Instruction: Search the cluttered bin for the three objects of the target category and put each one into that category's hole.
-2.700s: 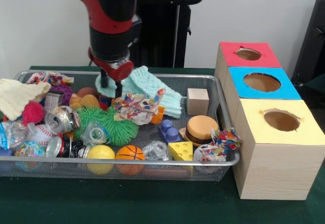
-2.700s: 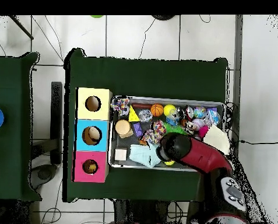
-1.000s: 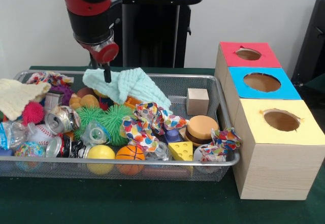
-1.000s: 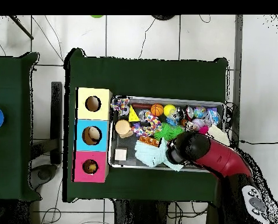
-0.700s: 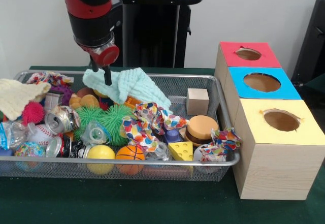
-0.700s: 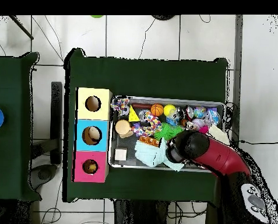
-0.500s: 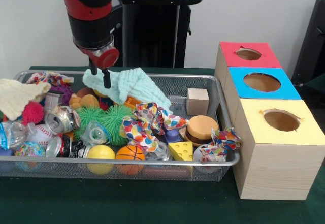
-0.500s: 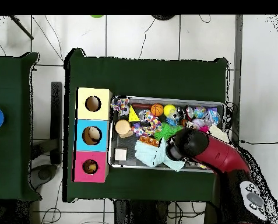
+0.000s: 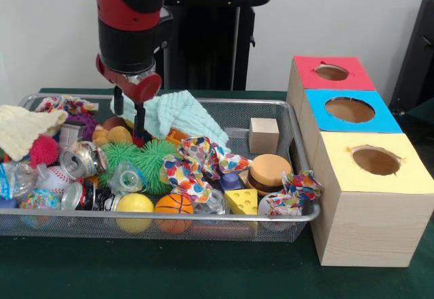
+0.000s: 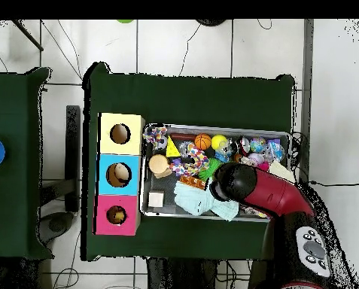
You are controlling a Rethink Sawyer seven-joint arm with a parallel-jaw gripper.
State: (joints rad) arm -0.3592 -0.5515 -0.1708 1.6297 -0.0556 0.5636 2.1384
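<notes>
Jaws spread, the gripper (image 9: 129,116) hangs beside the mint cloth (image 9: 182,114) in the bin (image 9: 271,112); no writing legible.

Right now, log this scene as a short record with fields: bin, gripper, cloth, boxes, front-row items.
bin: wire mesh bin, packed with toys, cans and cloths
gripper: gripper low over the bin's back left part, fingers spread with nothing between them
cloth: mint green cloth lies just beside the gripper
boxes: red box, blue box and yellow box in a row beside the bin, each with a round hole on top
front-row items: yellow ball, small basketball, cheese wedge
</notes>
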